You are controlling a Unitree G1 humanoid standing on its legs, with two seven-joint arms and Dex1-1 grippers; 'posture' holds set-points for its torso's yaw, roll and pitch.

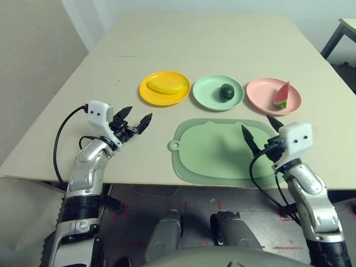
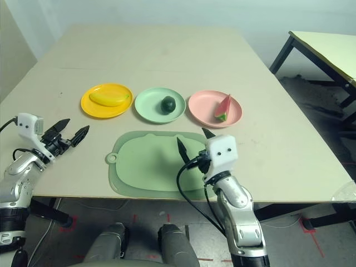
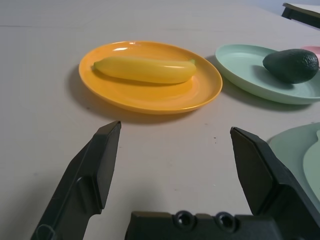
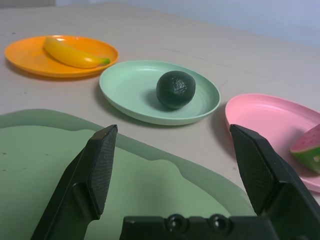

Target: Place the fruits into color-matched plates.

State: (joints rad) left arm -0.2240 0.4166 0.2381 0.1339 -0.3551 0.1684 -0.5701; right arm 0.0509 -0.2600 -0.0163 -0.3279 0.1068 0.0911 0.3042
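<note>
Spread and empty, the left gripper and right gripper stood short of the plated banana, avocado and watermelon wedge, its far side hidden.

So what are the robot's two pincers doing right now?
Left pincer: open, holding nothing.
Right pincer: open, holding nothing.

No readable lettering anywhere (not even a brand name).
</note>
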